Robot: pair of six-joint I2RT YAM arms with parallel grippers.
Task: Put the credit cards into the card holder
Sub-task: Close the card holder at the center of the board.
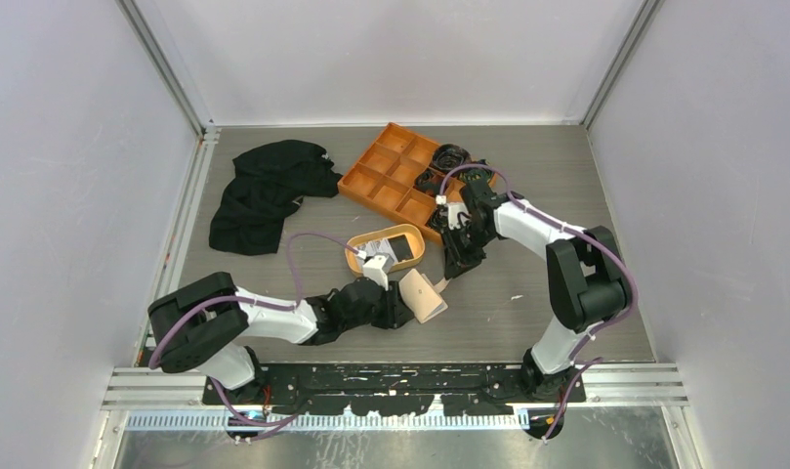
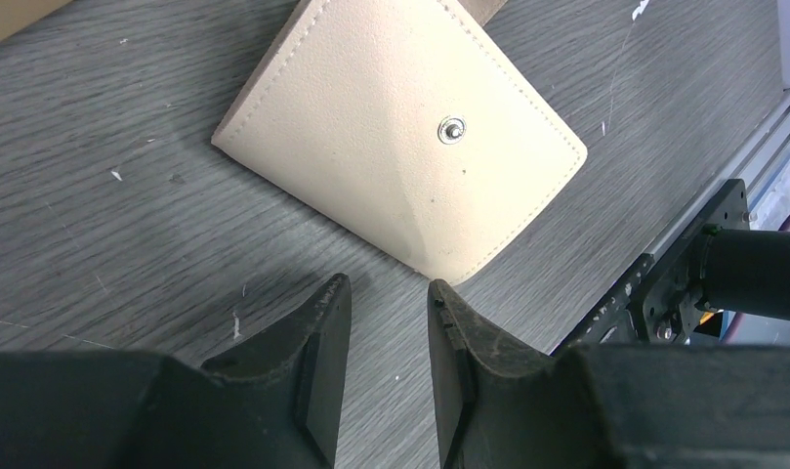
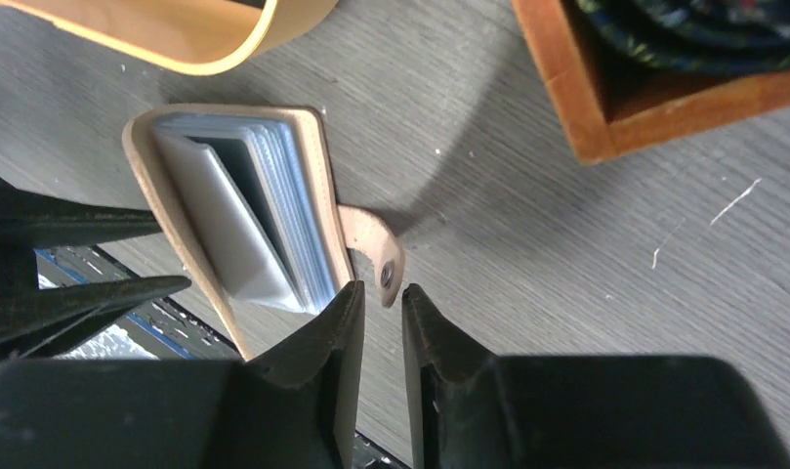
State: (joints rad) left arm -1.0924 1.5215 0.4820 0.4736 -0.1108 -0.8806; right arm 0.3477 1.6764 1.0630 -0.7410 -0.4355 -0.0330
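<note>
My left gripper [image 2: 389, 293] has its jaws apart with nothing between them, just short of a corner of the beige card holder [image 2: 400, 137]. The holder stands opened near the table's middle, just near of the oval orange dish [image 1: 355, 260]. My right gripper [image 3: 381, 293] has its jaws a slit apart at the holder's snap tab [image 3: 369, 244], and I cannot tell whether they pinch it. Credit cards [image 1: 401, 246] lie in the dish, their print too small to read.

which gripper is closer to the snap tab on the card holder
Right. The right gripper has the snap tab just off its fingertips. The left gripper is on the opposite side of the card holder, tips at a corner of its cover.
</note>
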